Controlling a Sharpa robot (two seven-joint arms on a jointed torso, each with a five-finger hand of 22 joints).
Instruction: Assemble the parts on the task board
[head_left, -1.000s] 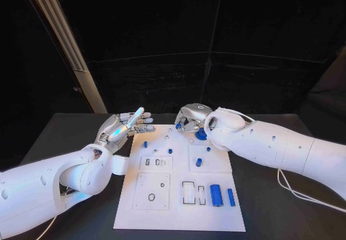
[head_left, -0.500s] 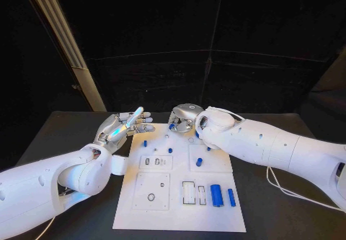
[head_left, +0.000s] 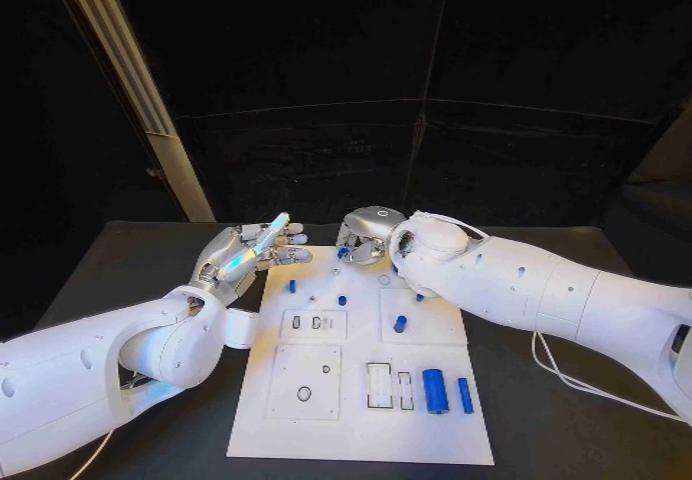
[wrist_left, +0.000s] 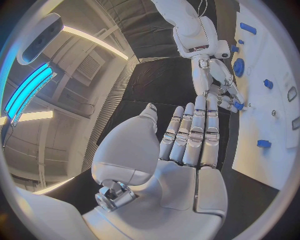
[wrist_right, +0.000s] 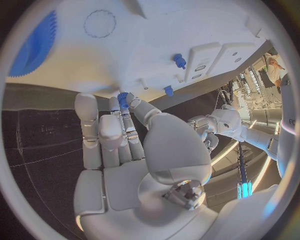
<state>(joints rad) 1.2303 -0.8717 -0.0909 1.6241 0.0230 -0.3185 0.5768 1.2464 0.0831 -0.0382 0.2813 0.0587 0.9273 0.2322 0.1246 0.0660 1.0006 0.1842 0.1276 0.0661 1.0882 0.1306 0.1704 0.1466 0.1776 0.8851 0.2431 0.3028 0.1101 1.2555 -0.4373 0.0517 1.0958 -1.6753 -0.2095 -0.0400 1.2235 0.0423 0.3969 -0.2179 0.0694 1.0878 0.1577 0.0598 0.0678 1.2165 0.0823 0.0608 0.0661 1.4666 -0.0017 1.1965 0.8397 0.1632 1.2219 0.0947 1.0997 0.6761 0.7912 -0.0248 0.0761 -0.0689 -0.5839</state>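
Note:
The white task board (head_left: 361, 420) lies in the middle of the black table. My right hand (head_left: 369, 234) hovers over the board's far edge, pinching a small blue toothed part (wrist_right: 123, 100) between thumb and a fingertip; that part (wrist_left: 237, 105) also appears in the left wrist view. My left hand (head_left: 248, 252) stands flat and open at the board's far left corner, holding nothing, its fingers (wrist_left: 194, 130) straight together. Beside the right hand a large blue gear (wrist_right: 34, 42) sits on the board. Two blue pegs (head_left: 290, 287) (head_left: 342, 299) stand near the far left.
Two long blue cylinders (head_left: 433, 390) (head_left: 463, 394) lie at the board's near right beside an empty rectangular slot (head_left: 378, 385). Another blue piece (head_left: 400, 323) stands mid-board. My right forearm (head_left: 519, 290) crosses the board's far right corner. A cable (head_left: 577, 380) trails on the table.
My right hand has moved a little to the left along the board's far edge, and its arm now covers the large blue gear. The left hand has stayed in place.

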